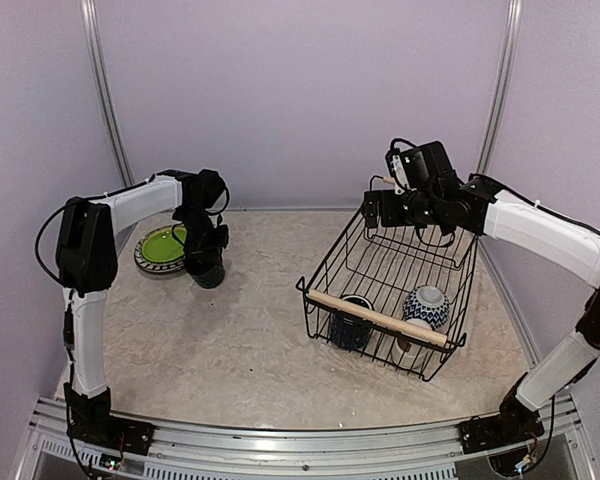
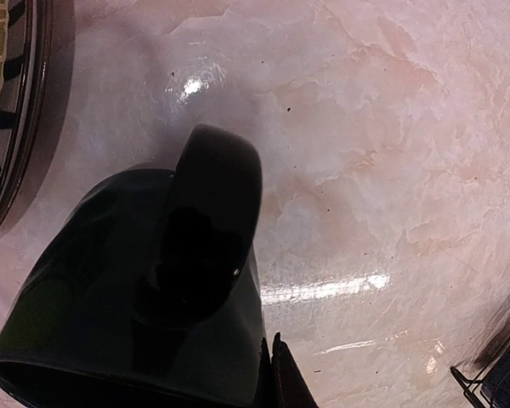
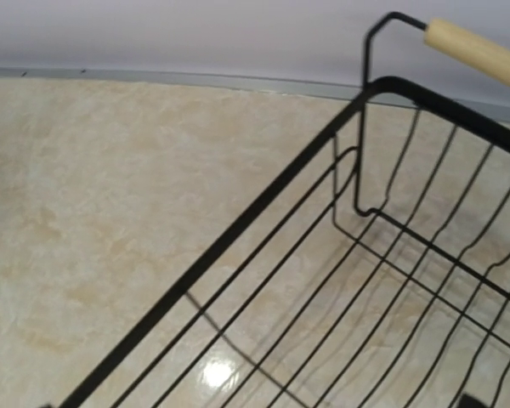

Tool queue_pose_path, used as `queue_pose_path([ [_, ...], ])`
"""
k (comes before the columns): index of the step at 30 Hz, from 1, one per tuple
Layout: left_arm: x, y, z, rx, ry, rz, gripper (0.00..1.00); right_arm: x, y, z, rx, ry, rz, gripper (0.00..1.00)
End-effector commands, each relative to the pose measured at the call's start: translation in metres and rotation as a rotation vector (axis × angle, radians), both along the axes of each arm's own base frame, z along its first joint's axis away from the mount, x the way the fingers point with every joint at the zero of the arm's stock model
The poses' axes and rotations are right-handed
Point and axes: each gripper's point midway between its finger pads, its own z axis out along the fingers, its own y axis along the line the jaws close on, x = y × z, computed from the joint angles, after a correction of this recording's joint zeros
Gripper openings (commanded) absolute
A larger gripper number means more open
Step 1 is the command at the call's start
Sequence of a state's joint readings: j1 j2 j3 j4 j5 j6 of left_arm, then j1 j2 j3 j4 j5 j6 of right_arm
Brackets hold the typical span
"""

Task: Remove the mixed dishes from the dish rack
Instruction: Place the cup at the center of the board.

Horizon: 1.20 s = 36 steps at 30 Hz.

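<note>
My left gripper (image 1: 206,252) is shut on the wall of a dark green mug (image 1: 208,270), low over the table beside the lime green plate (image 1: 161,246). In the left wrist view the mug (image 2: 136,289) fills the lower left, tilted, handle up, with the gripper's (image 2: 269,342) tips pinched on its rim. The dish rack (image 1: 325,262), black wire with a wooden handle (image 1: 380,319), stands centre right. Inside it are a dark blue mug (image 1: 352,319) and a blue-white bowl (image 1: 426,305). My right gripper (image 1: 373,213) hovers open over the rack's far left corner, holding nothing; its fingers are out of its wrist view.
The green plate lies on top of another plate with a dark striped rim (image 2: 2,102). The right wrist view shows the rack's rim wire (image 3: 238,229) and its far wooden handle (image 3: 480,53) close to the back wall. A pale object (image 1: 410,338) lies under the near handle.
</note>
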<state>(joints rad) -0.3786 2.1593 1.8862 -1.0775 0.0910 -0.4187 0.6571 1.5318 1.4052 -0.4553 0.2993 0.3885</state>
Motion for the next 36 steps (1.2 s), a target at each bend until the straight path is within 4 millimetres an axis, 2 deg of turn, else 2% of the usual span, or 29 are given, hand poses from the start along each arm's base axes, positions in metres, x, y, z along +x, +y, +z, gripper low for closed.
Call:
queue_pose_path([
  [1,0.003,-0.005,0.002,-0.008,-0.004,-0.011,0.14,-0.012,0.001,-0.004,-0.031,0.031,0.085,1.0],
  [7,0.002,-0.007,0.014,-0.027,-0.029,-0.014,0.29,-0.02,-0.003,0.0,-0.033,0.0,0.107,1.0],
  [11,0.002,-0.008,0.025,-0.04,-0.049,-0.016,0.36,-0.018,-0.015,-0.003,-0.078,0.012,0.05,1.0],
  [14,0.001,-0.008,0.034,-0.044,-0.071,-0.02,0.42,-0.015,-0.036,-0.022,-0.159,0.073,-0.054,1.0],
  [17,0.0,-0.009,0.045,-0.052,-0.109,-0.022,0.54,-0.015,-0.041,-0.04,-0.218,0.137,-0.073,1.0],
  [23,-0.003,-0.01,0.077,-0.083,-0.211,-0.026,0.63,-0.026,-0.012,-0.061,-0.144,0.246,0.061,1.0],
  [29,-0.009,-0.014,0.112,-0.144,-0.314,-0.034,0.68,-0.054,0.033,-0.084,-0.014,0.415,0.236,1.0],
  [32,-0.012,-0.018,0.122,-0.169,-0.334,-0.041,0.69,-0.072,0.057,-0.095,-0.005,0.493,0.34,1.0],
  [36,-0.018,-0.026,0.131,-0.198,-0.354,-0.063,0.7,-0.085,0.072,-0.108,-0.039,0.563,0.403,0.97],
])
